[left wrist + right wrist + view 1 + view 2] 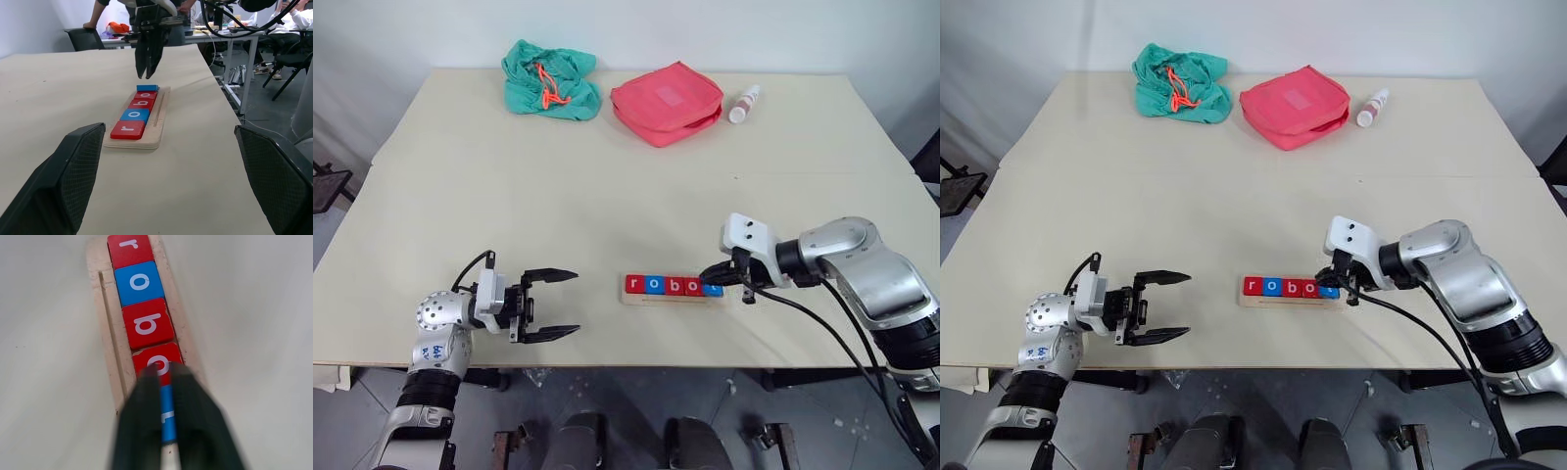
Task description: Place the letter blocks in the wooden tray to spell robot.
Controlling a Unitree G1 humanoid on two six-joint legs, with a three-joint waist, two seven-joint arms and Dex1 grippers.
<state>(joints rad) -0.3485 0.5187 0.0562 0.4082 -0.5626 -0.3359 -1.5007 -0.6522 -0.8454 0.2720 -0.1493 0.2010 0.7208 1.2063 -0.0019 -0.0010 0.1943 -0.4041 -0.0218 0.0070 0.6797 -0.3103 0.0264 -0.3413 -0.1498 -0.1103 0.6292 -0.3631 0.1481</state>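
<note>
Letter blocks (670,285) lie in a row in the wooden tray (636,298) near the front edge of the counter (607,186), and they read r, o, b, o, t from the robot's left to its right. Red, blue, red, red and blue is the order of colours. The left gripper (560,305) hovers beside the tray on its left, apart from it, with the fingers (548,276) spread wide and nothing between them. The right gripper (713,274) hangs just above the right end of the tray, over the last "o" and the blue "t". Its fingers (146,421) are pressed together and hold nothing; whether their tips touch the blocks I cannot tell. Far behind, at the back of the counter, lie a green cloth bag (551,80), a red pouch (666,102) and a small white bottle (743,104).
</note>
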